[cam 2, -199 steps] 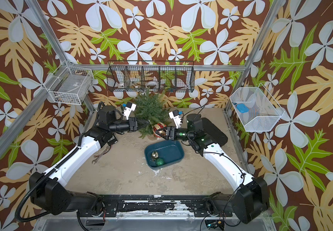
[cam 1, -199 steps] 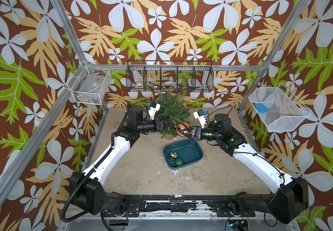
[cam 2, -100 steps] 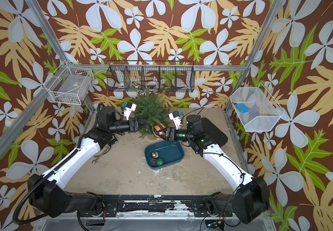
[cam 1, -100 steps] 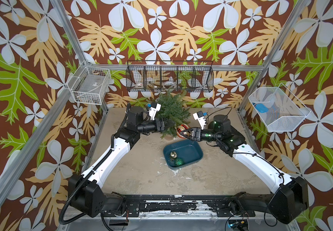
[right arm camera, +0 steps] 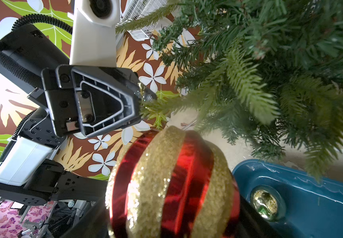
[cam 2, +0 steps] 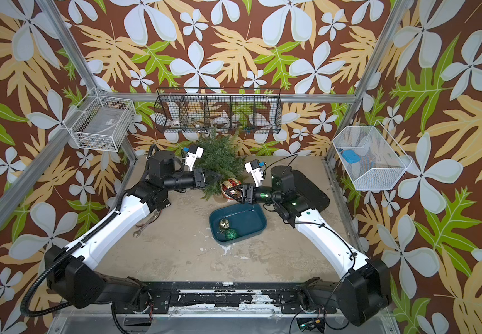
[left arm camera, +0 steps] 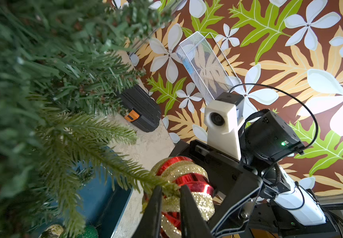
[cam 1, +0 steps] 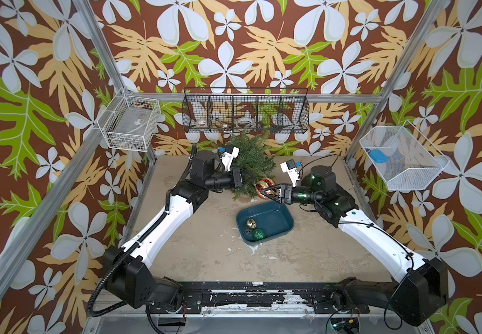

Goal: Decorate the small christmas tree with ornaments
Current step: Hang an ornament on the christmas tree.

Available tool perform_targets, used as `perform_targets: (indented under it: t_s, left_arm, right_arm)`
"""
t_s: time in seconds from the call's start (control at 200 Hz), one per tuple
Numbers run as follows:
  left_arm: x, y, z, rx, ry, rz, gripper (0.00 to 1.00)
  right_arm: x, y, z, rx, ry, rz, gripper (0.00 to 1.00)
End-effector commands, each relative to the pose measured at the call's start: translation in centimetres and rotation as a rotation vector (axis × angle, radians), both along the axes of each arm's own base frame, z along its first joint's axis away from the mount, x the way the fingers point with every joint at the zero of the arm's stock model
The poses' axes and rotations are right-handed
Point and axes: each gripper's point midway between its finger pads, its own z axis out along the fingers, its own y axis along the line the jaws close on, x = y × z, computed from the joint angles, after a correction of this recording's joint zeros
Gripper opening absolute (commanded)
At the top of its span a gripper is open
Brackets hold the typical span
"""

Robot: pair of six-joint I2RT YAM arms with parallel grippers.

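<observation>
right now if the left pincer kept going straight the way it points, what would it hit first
Most likely the striped ornament held by the right pincer. The left pincer is already pinching a branch tip of the small christmas tree, and the ball sits just beyond; depth is uncertain.

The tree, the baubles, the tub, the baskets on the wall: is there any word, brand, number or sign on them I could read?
No legible text in any view.
Grey box in the white wire basket: a small label, too small to read.
Striped ornament, blue tub, small christmas tree: no writing seen.
Black case: an orange latch, no lettering seen.
</observation>
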Motion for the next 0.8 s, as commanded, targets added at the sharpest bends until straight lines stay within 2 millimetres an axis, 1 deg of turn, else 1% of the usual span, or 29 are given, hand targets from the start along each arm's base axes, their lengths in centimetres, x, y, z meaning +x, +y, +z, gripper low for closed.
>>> perform_targets:
  t_s: [0.0,0.06,0.115,0.225,0.36,0.475,0.576,0.711,0.796]
  left_arm:
    - [0.7,0.2,-0.1,0.024,-0.018,0.037,0.17]
    - [0.7,0.2,-0.2,0.025,-0.018,0.039,0.16]
    - [0.7,0.1,-0.3,0.028,-0.016,0.035,0.16]
    - [0.7,0.2,-0.5,0.032,-0.014,0.038,0.14]
    - [0.7,0.3,-0.5,0.037,-0.015,0.042,0.14]
    - [0.5,0.5,-0.4,0.047,-0.021,0.048,0.21]
    - [0.2,1.0,-0.2,0.064,-0.035,0.067,0.34]
    - [-0.3,1.8,0.4,0.078,-0.058,0.095,0.43]
    - [-0.7,2.1,0.7,0.079,-0.069,0.103,0.47]
  right_arm:
    - [-0.2,0.1,0.6,0.011,-0.027,0.011,0.83]
    - [-0.3,-0.1,0.6,0.010,-0.030,0.004,0.87]
    - [-0.3,-0.2,0.8,0.008,-0.037,0.000,0.88]
    - [-0.4,-0.3,0.9,0.005,-0.042,-0.002,0.89]
    - [-0.6,-0.4,1.2,0.004,-0.051,-0.006,0.89]
    - [-0.8,-0.5,1.5,0.003,-0.061,-0.008,0.88]
    - [-1.1,-0.8,1.6,-0.007,-0.071,-0.013,0.88]
    - [-1.6,-1.4,1.3,-0.035,-0.082,-0.032,0.88]
    - [-1.8,-1.9,1.1,-0.059,-0.085,-0.054,0.87]
